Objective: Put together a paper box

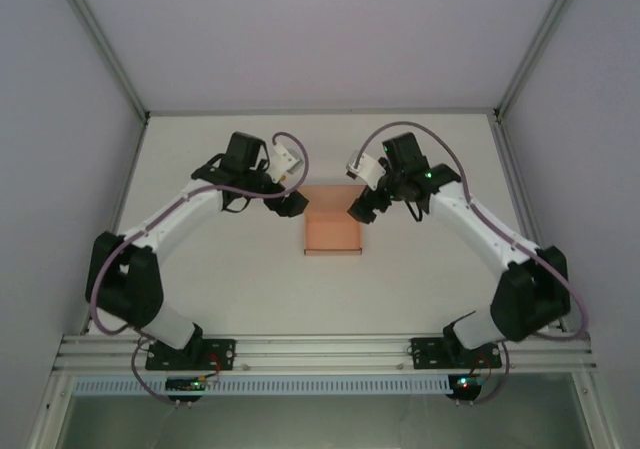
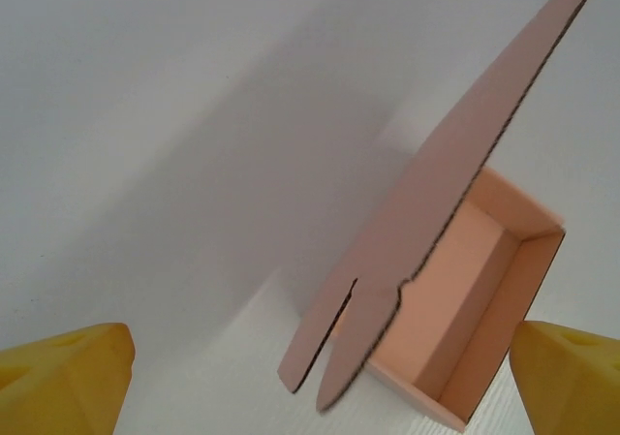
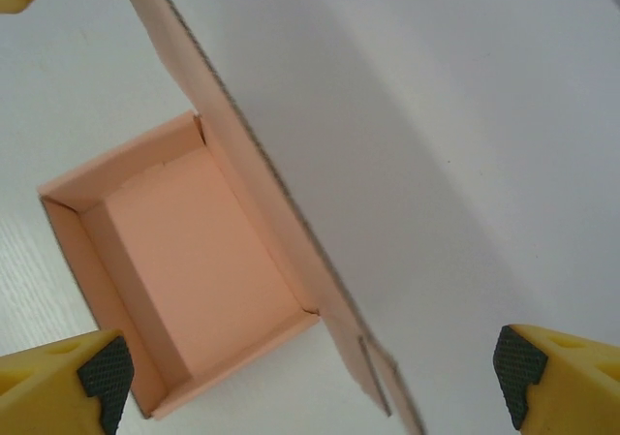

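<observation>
From above, the box point(image 1: 332, 231) sits open side up at the middle of the table point(image 1: 230, 289), between the two claws. The left claw point(image 1: 292, 202) hangs just beside its far left corner and the right claw point(image 1: 365, 207) just beside its far right corner. Neither has hold of anything.

In the left wrist view, the left claw point(image 2: 315, 387) is spread wide. Its yellow fingers point(image 2: 58, 382) are at the bottom corners and grip nothing. Beyond them the box point(image 2: 465, 290) is an open tray. A lid flap point(image 2: 455, 164) stands up from one long edge, with a slit and a rounded tab at its end.

In the right wrist view, the right claw point(image 3: 310, 387) is also wide open and empty, with its fingers point(image 3: 557, 377) far apart. The box point(image 3: 194, 251) lies on the table with its hollow showing, and the lid flap point(image 3: 271, 164) rises along its long side.
</observation>
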